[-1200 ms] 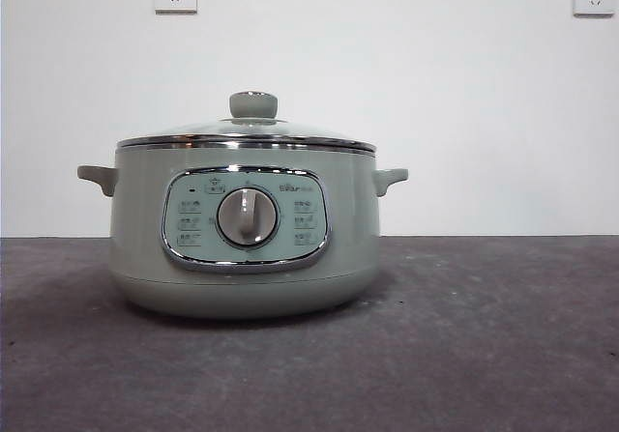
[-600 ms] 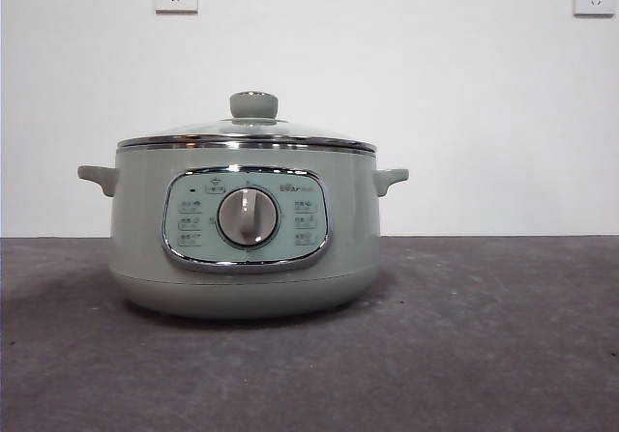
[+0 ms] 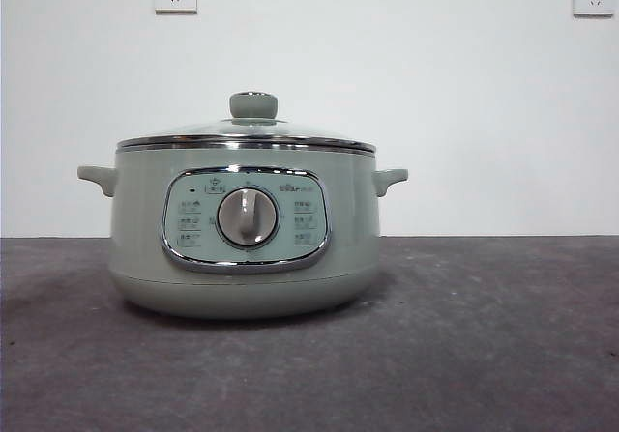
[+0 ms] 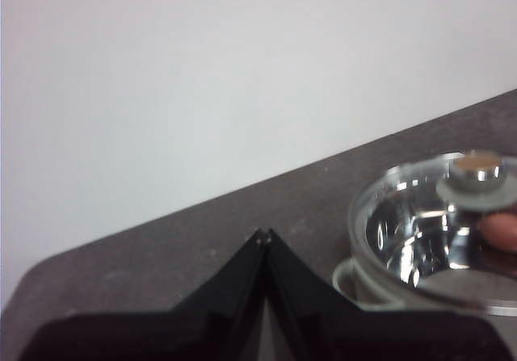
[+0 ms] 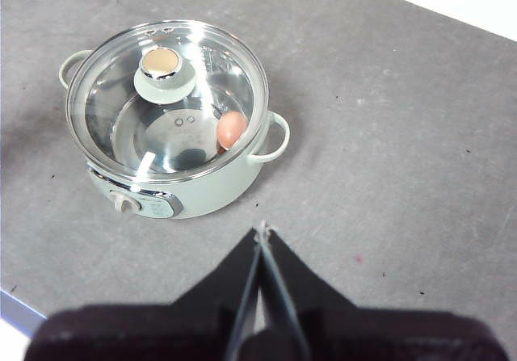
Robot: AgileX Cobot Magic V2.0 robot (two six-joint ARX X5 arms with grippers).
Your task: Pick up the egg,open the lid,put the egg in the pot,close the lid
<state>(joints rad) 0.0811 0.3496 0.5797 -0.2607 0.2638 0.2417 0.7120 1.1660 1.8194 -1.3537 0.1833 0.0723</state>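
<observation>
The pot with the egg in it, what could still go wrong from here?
Little looks risky. The egg lies inside the pot against the wall, loose, so a knock to the pot could roll or crack it. The lid appears seated, yet if its rim sits slightly off, it might slide. Both grippers, left and right, are shut and clear.

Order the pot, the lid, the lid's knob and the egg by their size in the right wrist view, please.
1. pot and lid: outlines nearly alike, so no ranking between them
2. knob
3. egg, inside the pot, smallest
</observation>
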